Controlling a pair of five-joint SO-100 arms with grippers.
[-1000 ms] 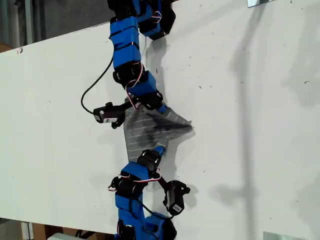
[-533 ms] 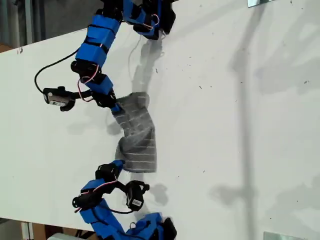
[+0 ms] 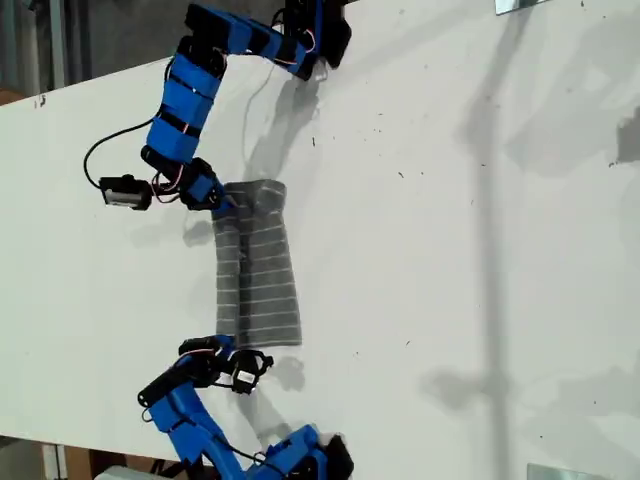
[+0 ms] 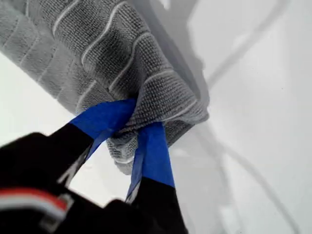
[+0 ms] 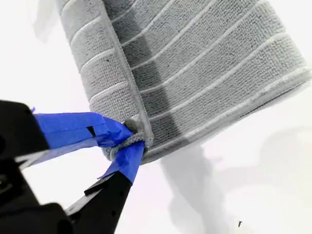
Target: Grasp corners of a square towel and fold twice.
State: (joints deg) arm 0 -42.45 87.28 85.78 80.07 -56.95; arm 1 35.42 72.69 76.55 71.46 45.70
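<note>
The grey white-striped towel (image 3: 262,272) lies folded into a narrow strip on the white table (image 3: 450,250), running from far to near in the exterior view. My first gripper (image 3: 228,207) is shut on the strip's far corner, where the cloth bunches up (image 4: 112,44) between the blue-taped fingers (image 4: 105,119). My second gripper (image 3: 226,344) is shut on the near corner. The second wrist view shows my second gripper (image 5: 132,139) pinching the corner tip of the flat, layered towel (image 5: 195,58). In the first wrist view my first gripper (image 4: 144,117) has both fingers pressed into the fabric.
A black cable (image 3: 100,160) loops from the first arm toward the exterior view's left. Metal brackets sit at the table's far edge (image 3: 520,5) and near edge (image 3: 560,470), both on the exterior view's right. Bare white table spreads to the exterior view's right of the towel.
Both grippers have swung toward the exterior view's left, carrying the towel's corners over. The towel went from a crumpled triangle to a flat, narrow folded strip.
</note>
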